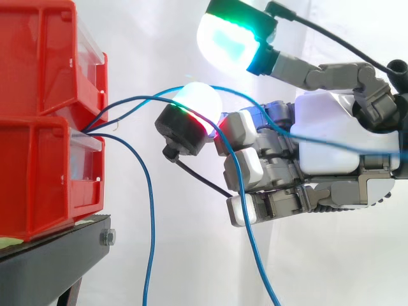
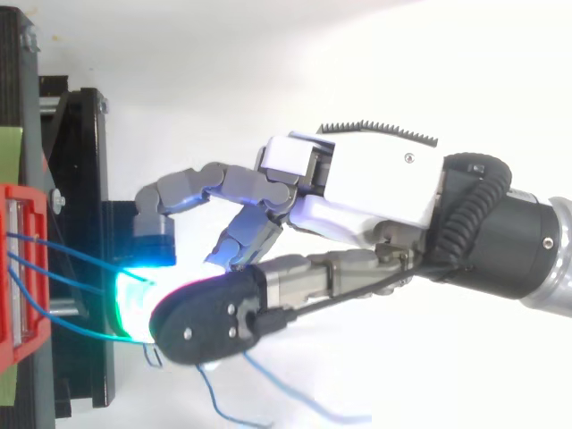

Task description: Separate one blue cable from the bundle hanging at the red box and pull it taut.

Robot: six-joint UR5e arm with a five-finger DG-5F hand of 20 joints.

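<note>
Two stacked red bins (image 1: 38, 127) stand at the left, and thin blue cables come out of the gap between them (image 1: 95, 131). One blue cable (image 1: 137, 99) arcs up from that gap to my hand (image 1: 325, 134), crosses its curled fingers (image 1: 245, 166) and then drops straight down. A paler blue strand runs on across the palm to the right. A third cable (image 1: 151, 210) hangs loose beside the bins. The thumb pad (image 1: 226, 38) glows green above, apart from the fingers. From above, the hand (image 2: 375, 179) reaches left toward the bin (image 2: 18, 268), with cables (image 2: 71, 259) leading under a glowing fingertip (image 2: 134, 299).
The bins rest on a black stand (image 1: 57, 248) whose frame also shows from above (image 2: 85, 179). A white curtain fills the background. Loose cable ends trail below the hand (image 2: 232, 402).
</note>
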